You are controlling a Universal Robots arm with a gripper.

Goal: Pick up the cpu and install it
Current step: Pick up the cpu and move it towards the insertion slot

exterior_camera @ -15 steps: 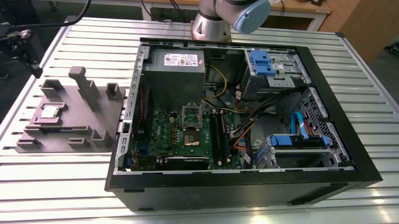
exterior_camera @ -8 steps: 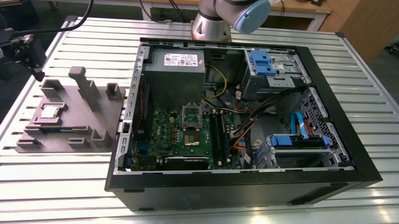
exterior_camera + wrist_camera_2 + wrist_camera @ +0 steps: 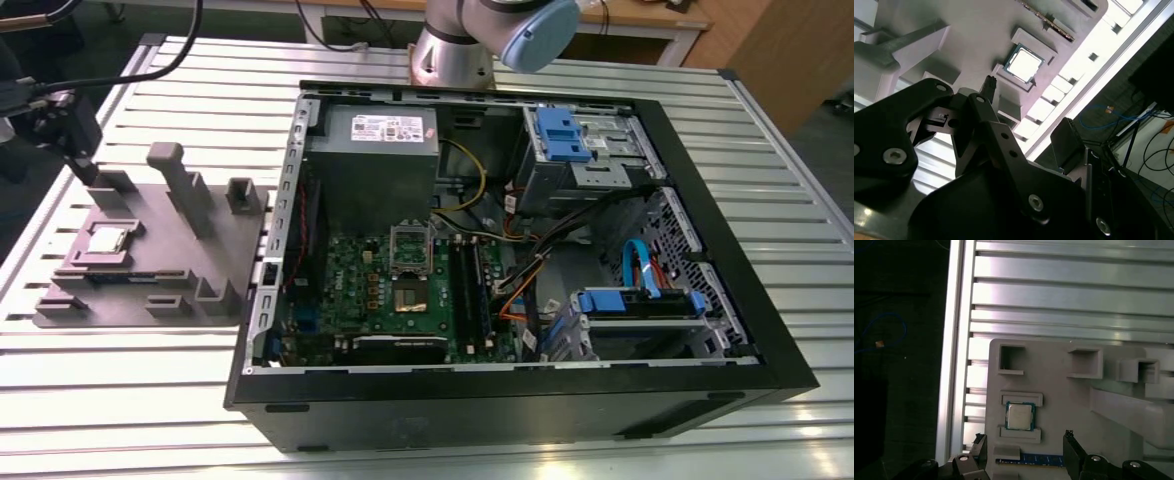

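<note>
The cpu [image 3: 1019, 416] is a small square chip with a shiny silver top. It lies flat in a recess of the grey holder block [image 3: 200, 255], on the table at the exterior view's left, beside the computer case; it shows there too as the cpu [image 3: 107, 240] and as the cpu [image 3: 1024, 63]. My gripper [image 3: 1025, 439] hovers above the holder, close to the chip but apart from it. It is open, its two black fingertips [image 3: 1069, 436] spread wider than the chip with nothing between them. In the exterior view the gripper [image 3: 82, 160] hangs over the holder's far end.
An open black computer case [image 3: 747, 330] lies on the slatted metal table [image 3: 120, 400]. Inside are a green motherboard [image 3: 360, 290], its socket with the silver frame [image 3: 408, 243] raised, a grey power supply [image 3: 380, 135], cables and blue drive brackets. Posts [image 3: 180, 185] stand up from the holder.
</note>
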